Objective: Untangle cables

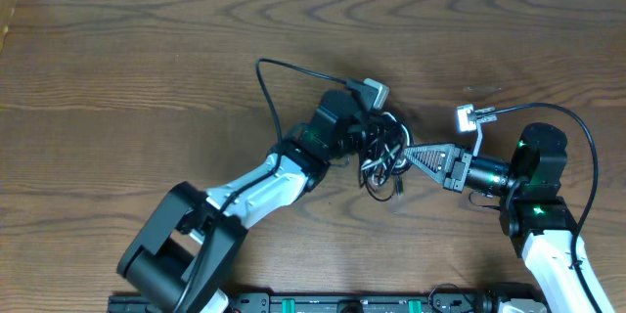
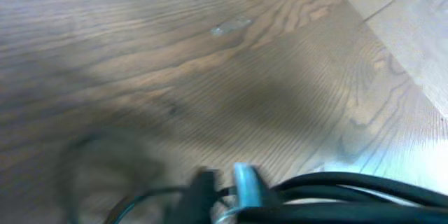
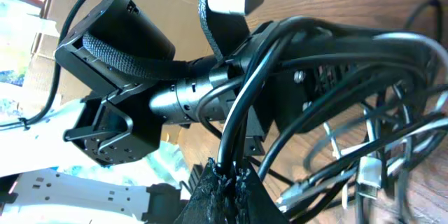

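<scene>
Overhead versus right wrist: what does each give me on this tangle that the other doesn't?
Only overhead: the whole layout. The left hand is at the tangle's left and the right hand at its right, and a black loop hangs from the tangle's near edge.
Only right wrist: a close-up of a black cord running down into the right hand's closed fingertips, plus a small white plug low in the knot.
Both: the cable tangle and the left arm.
</scene>
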Action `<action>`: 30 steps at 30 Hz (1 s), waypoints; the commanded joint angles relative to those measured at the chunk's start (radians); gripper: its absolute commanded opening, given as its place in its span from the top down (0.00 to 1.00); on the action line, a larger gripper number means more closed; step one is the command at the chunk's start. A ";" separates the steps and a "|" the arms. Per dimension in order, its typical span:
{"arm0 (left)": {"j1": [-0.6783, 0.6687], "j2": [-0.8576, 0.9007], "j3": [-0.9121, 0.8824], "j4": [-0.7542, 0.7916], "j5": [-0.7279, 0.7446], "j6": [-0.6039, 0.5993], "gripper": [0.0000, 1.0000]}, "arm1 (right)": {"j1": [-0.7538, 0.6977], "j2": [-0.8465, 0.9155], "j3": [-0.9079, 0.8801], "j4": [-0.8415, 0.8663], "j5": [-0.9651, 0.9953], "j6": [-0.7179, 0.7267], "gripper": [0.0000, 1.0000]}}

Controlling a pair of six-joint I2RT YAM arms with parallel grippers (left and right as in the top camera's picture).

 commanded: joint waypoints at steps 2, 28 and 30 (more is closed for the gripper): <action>0.058 0.000 0.019 -0.003 -0.091 -0.011 0.93 | 0.006 -0.008 0.006 0.006 -0.135 0.016 0.99; 0.224 -0.409 0.019 -0.628 -0.359 -0.491 0.92 | 0.372 -0.008 0.005 -0.115 0.683 0.059 0.01; 0.218 -0.409 0.019 -0.633 -0.359 -0.538 0.93 | 0.406 -0.008 0.005 -0.058 0.698 0.058 0.01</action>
